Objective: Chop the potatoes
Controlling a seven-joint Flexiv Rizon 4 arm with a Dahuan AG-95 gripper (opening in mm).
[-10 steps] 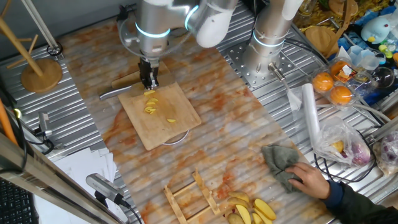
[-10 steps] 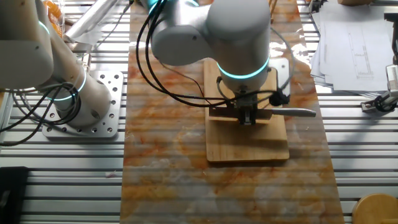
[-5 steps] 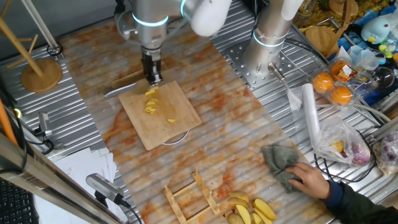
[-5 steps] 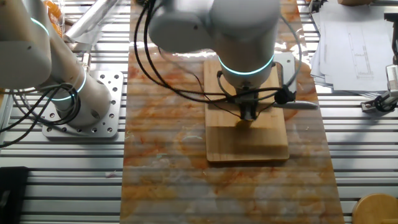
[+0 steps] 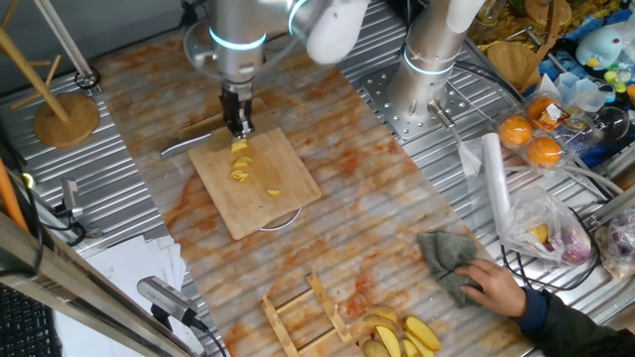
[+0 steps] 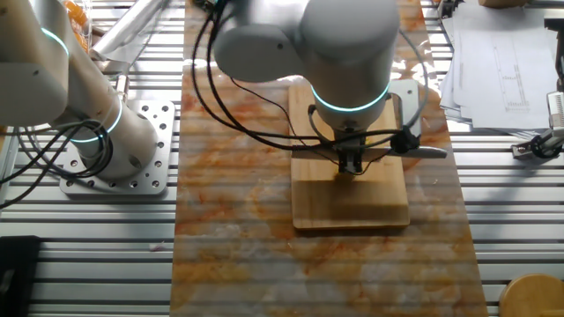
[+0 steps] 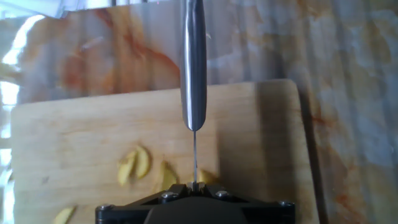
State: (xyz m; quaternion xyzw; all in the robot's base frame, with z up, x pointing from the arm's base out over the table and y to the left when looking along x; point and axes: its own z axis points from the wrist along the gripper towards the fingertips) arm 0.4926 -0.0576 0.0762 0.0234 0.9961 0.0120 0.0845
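From one fixed view, we see the end effector (image 5: pixel 238 123) gripping a knife (image 5: pixel 189 146) at the far edge of the bamboo cutting board (image 5: pixel 256 182). The potatoes (image 5: pixel 241 162) lie just below it as a small lump and several thin slices, with one more slice (image 5: pixel 272 193) further down the board. We judge the chopping partly done, the lump left to cut. The marbled desk (image 5: pixel 377 218) carries the board; well off toward the near corner, a person's hand (image 5: pixel 493 288) rests on a grey cloth (image 5: pixel 447 260).

From the other fixed view, the arm hides part of the board (image 6: pixel 351 204); the blade (image 6: pixel 425 151) sticks out sideways from the end effector (image 6: pixel 352 162), and papers (image 6: pixel 493 53) lie off to that side.

In the hand view, the knife (image 7: pixel 193 68) runs edge-on straight ahead, with slices (image 7: pixel 135 165) on the board (image 7: pixel 74 143) just beside and beneath it.
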